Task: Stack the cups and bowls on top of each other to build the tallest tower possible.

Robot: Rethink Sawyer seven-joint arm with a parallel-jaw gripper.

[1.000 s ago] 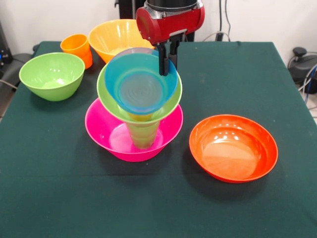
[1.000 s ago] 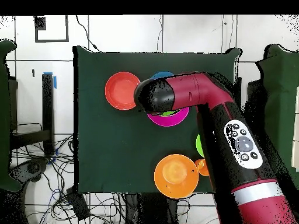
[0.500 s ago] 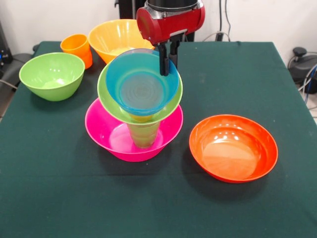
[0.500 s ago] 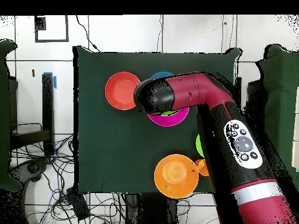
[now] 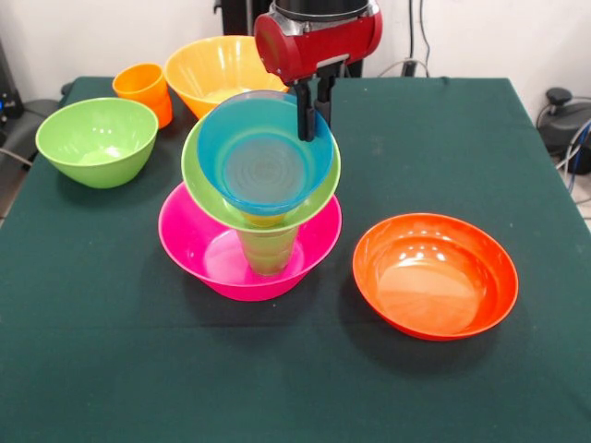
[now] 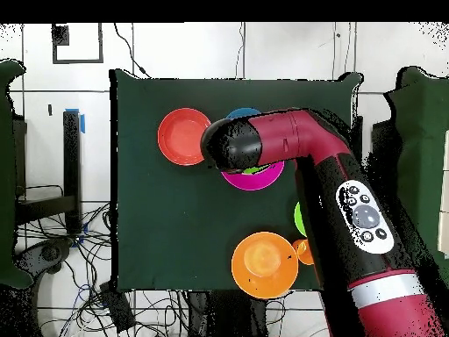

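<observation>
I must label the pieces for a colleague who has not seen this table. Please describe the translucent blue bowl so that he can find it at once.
Start at the big pink bowl in the middle of the green table: a tower rises from it. The blue bowl is the tower's top piece, tilted, above a yellow piece in a light green bowl, with the gripper at its far rim. No other bowl is blue or see-through.

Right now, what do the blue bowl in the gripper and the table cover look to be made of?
Blue bowl: likely glossy translucent plastic; the green bowl shows through it. Table cover: probably matte dark green cloth, no shine.
</observation>
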